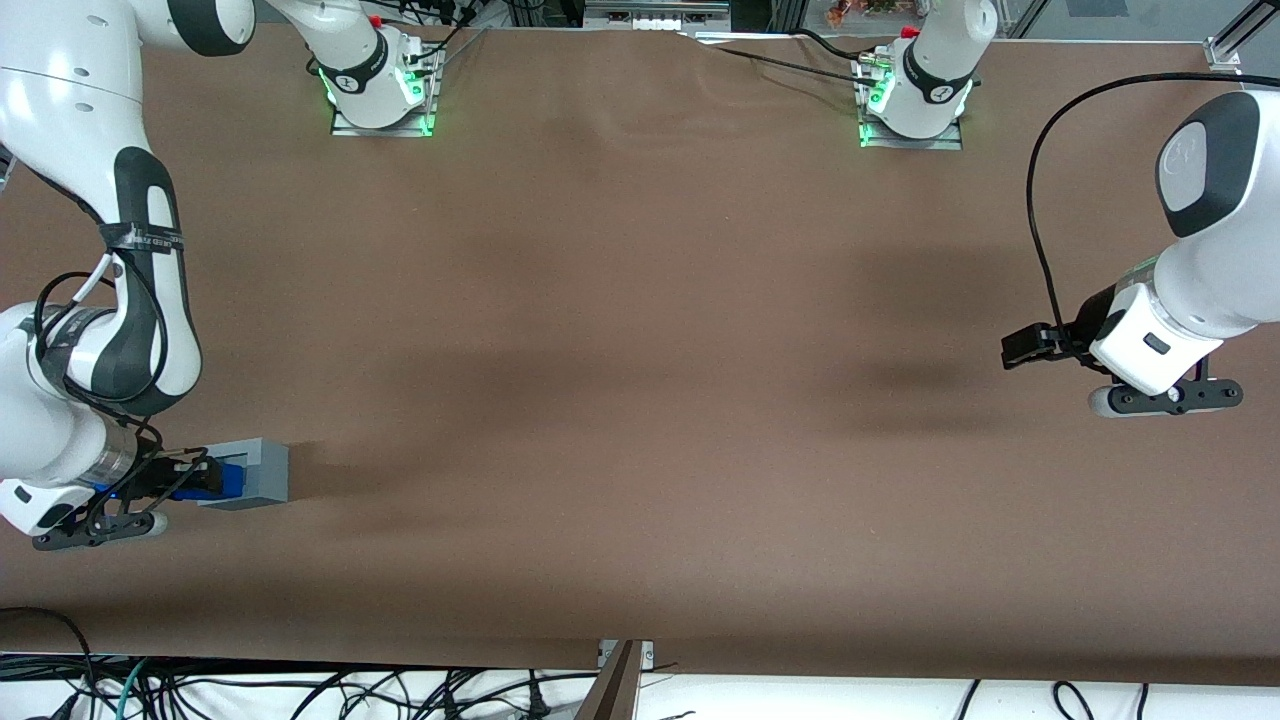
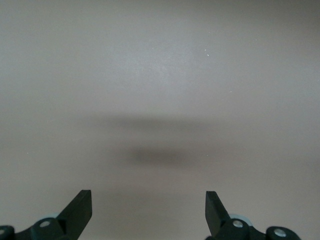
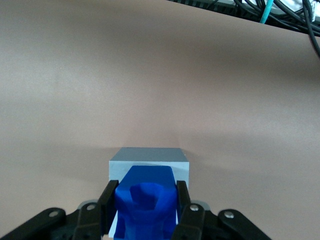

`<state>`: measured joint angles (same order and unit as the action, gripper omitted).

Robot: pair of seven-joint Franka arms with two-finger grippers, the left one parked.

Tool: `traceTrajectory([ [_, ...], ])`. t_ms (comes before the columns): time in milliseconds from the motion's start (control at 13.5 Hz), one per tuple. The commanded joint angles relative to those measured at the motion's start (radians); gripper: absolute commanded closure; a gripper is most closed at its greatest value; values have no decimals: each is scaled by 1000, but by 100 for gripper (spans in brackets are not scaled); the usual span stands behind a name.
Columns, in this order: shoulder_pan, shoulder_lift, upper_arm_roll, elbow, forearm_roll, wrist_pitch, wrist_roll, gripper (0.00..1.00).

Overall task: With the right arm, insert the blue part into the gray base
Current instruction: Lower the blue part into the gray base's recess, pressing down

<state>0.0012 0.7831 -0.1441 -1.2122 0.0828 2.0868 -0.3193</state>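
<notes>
The gray base (image 1: pixel 250 473) sits on the brown table at the working arm's end, fairly near the front camera. My right gripper (image 1: pixel 190 478) is right against its open face and is shut on the blue part (image 1: pixel 205 482). In the right wrist view the black fingers (image 3: pixel 109 204) press both sides of the blue part (image 3: pixel 146 202), whose leading end lies in the gray base (image 3: pixel 149 159). The base rests flat on the table.
The brown table cloth (image 1: pixel 640 380) stretches toward the parked arm's end. The table's front edge, with cables (image 1: pixel 300 690) below it, lies close to the base. Both arm mounts (image 1: pixel 380 95) stand at the back edge.
</notes>
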Motion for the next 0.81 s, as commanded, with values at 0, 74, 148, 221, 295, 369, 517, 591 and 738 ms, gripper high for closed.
traceTrajectory([
  [0, -3, -47, 3, -32, 2, -19, -26, 63],
  [74, -3, -50, 3, -33, 2, -19, -29, 63],
  [148, -3, -50, 3, -35, 3, -25, -38, 63],
  [221, -4, -50, 3, -35, 6, -27, -44, 63],
  [295, -4, -48, 3, -38, 8, -28, -44, 63],
  [369, -4, -48, 3, -44, 8, -27, -43, 63],
  [517, -7, -41, 3, -47, 11, -27, -41, 63],
  [591, -9, -39, 3, -52, 12, -25, -40, 63],
  [738, -12, -39, 3, -52, 14, -25, -29, 63],
])
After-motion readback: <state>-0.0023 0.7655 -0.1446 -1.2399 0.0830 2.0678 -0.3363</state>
